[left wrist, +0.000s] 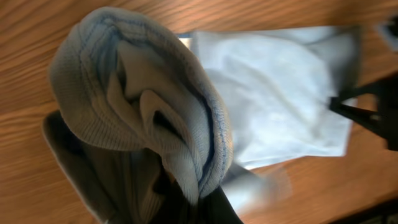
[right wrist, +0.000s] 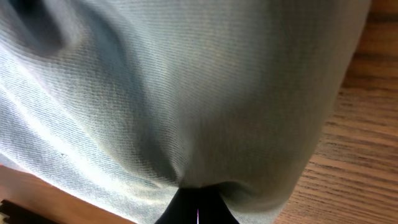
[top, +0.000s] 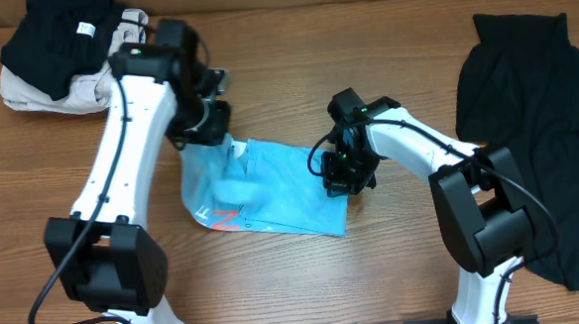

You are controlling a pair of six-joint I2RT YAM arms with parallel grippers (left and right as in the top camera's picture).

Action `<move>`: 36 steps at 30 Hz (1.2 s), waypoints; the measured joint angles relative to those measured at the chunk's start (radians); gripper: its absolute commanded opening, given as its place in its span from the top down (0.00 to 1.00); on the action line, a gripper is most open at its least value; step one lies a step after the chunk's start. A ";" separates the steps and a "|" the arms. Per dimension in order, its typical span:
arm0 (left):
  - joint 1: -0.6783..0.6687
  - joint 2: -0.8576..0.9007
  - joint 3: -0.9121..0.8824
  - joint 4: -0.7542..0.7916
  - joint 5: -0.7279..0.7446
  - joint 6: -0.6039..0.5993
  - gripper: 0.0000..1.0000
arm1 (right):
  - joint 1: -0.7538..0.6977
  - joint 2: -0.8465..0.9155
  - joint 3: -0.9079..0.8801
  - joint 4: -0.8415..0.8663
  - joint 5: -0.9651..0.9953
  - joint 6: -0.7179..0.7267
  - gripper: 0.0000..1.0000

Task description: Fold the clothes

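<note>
A light-blue T-shirt (top: 271,188) lies partly folded in the middle of the wooden table, red-and-white lettering at its near left edge. My left gripper (top: 211,129) is shut on the shirt's far left part; in the left wrist view the ribbed collar (left wrist: 186,124) bunches up right at the jaws. My right gripper (top: 348,179) is shut on the shirt's right edge, and the cloth (right wrist: 186,93) fills the right wrist view, pinched at the jaw tips. A black garment (top: 530,110) lies spread at the right. Black and beige clothes (top: 60,50) are piled at the far left corner.
Bare wooden table (top: 295,72) shows behind the shirt and between the two arms. The black garment at the right reaches down to the near right edge of the table.
</note>
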 measured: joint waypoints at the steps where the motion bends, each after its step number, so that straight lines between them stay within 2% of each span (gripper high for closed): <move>1: -0.021 0.000 0.004 0.005 0.008 -0.010 0.96 | 0.000 0.000 0.000 0.000 0.000 0.002 0.96; 16: -0.309 0.000 0.012 0.126 0.052 -0.193 0.96 | 0.000 0.000 0.000 0.002 -0.003 0.010 0.96; 26: -0.394 0.000 0.012 0.142 0.005 -0.274 0.96 | -0.011 -0.002 0.001 0.017 -0.007 0.010 0.96; 30: -0.393 0.000 0.012 0.149 -0.008 -0.289 0.96 | -0.068 -0.042 0.021 -0.008 -0.006 0.011 0.96; 36: -0.406 0.000 0.012 0.204 -0.007 -0.294 0.96 | -0.259 -0.264 0.146 -0.112 -0.004 0.013 0.96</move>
